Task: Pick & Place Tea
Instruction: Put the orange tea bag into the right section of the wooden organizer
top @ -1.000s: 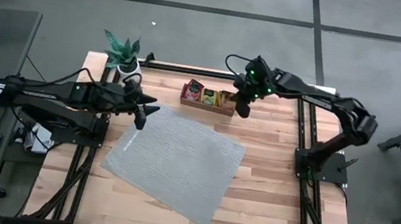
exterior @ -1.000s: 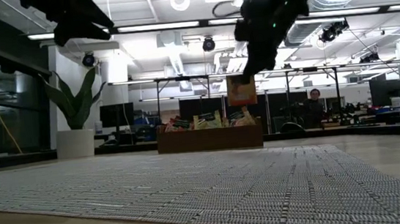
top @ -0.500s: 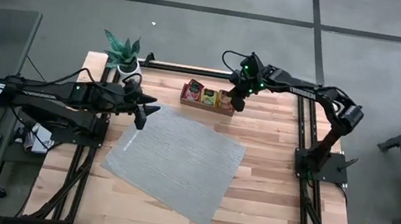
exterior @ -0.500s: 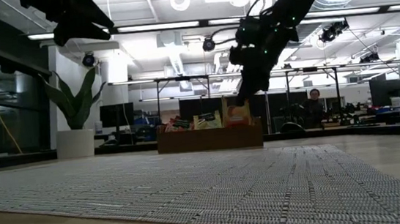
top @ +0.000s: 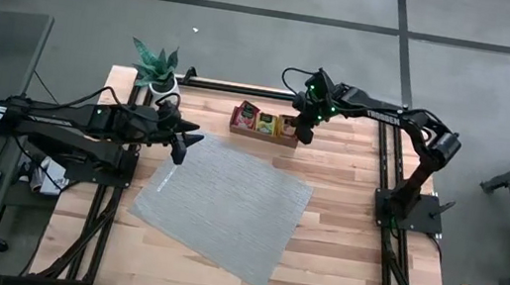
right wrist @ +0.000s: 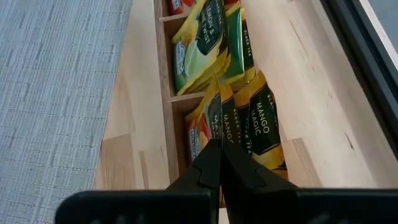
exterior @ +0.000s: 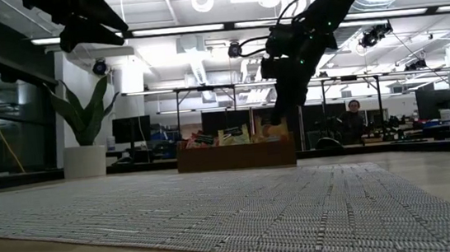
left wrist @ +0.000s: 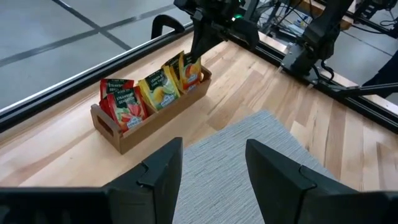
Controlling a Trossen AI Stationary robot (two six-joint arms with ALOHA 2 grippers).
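A brown wooden tray (top: 265,124) stands near the table's far edge and holds the tea in three compartments: red sachets (left wrist: 121,106), yellow-green ones (left wrist: 158,90) and orange ones (left wrist: 189,70). My right gripper (top: 304,134) reaches slanting down into the tray's right-hand compartment, shut on an orange sachet (right wrist: 217,102) that stands among the other orange ones (right wrist: 261,127). My left gripper (top: 190,139) hangs open above the far left corner of the grey mat (top: 226,204), its fingers (left wrist: 161,174) wide apart and holding nothing. My right gripper (right wrist: 219,144) pinches the orange sachet's upper edge (right wrist: 219,127) between its two fingers. The fingers come slanting down from the table's right side. The sachet shows edge-on and stands upright inside the tray's right compartment (right wrist: 186,134), between other orange sachets.
A potted plant (top: 155,69) in a white pot stands at the table's far left corner. The big grey woven mat covers the table's middle. A dark rail (top: 233,86) runs along the far edge behind the tray. A person (exterior: 355,117) sits far off in the room.
My right gripper has gone down and toward the far left, onto the tray. The orange sachet that hung below it, clear above the tray, now stands in the right compartment among the others. The gripper has stayed shut.
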